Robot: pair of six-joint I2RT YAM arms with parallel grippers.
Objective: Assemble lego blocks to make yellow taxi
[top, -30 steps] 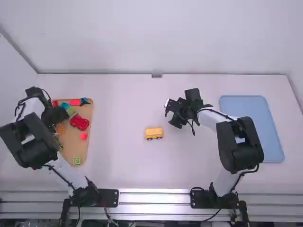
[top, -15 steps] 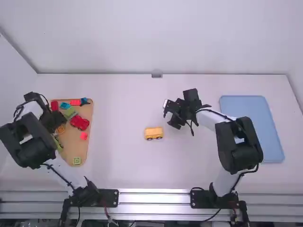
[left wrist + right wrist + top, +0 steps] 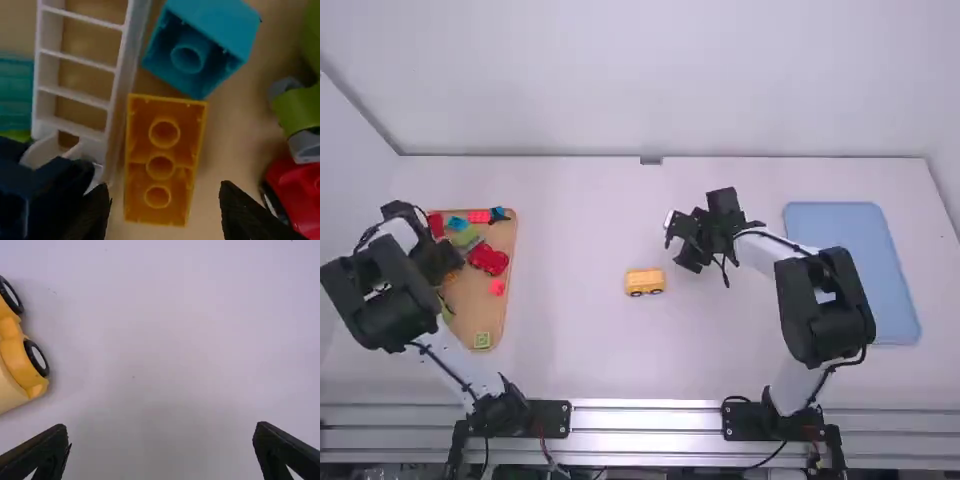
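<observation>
White table (image 3: pixel 580 220), tan tray (image 3: pixel 492 318) holding orange block (image 3: pixel 160 166), red car (image 3: pixel 488 259)

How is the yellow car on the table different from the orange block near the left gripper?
The yellow car has black wheels, while the orange block shows no wheels, only three round tubes in its hollow side, which faces up.
The yellow car is on the bare table; the orange block lies on the brown tray, under the open left gripper.
Both are toy pieces, and neither is gripped.
</observation>
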